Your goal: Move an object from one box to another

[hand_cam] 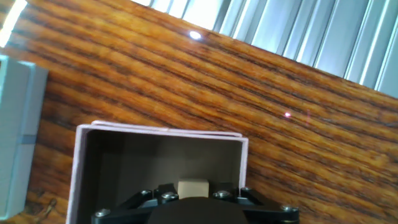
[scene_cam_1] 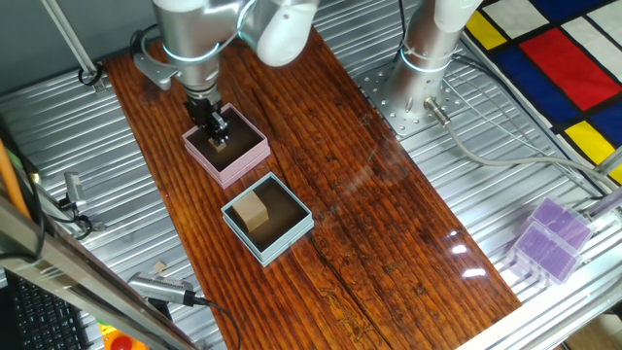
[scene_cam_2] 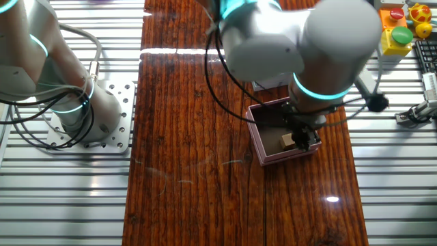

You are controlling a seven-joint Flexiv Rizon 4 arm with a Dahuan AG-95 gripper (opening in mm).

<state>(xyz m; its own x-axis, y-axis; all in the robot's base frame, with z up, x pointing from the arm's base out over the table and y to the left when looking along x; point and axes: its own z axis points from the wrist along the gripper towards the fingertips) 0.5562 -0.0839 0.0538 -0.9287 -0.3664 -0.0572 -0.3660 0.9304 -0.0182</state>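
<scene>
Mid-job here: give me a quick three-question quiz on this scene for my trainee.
1. True or false: the gripper is lowered into the pink box.
2. How many blocks lie in the light blue box? A none, B one, C two.
3. In the hand view, what shows just ahead of the gripper?

Key: 1 true. 2 B, one tan block. 3 a small wooden cube.

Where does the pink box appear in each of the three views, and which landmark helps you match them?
One fixed view: pink box, upper left of the wooden table, beyond the blue box.
The other fixed view: pink box, right of centre, partly under the arm.
Hand view: pink box, bottom centre.
Shared landmark: the claw reaching down into it.
</scene>
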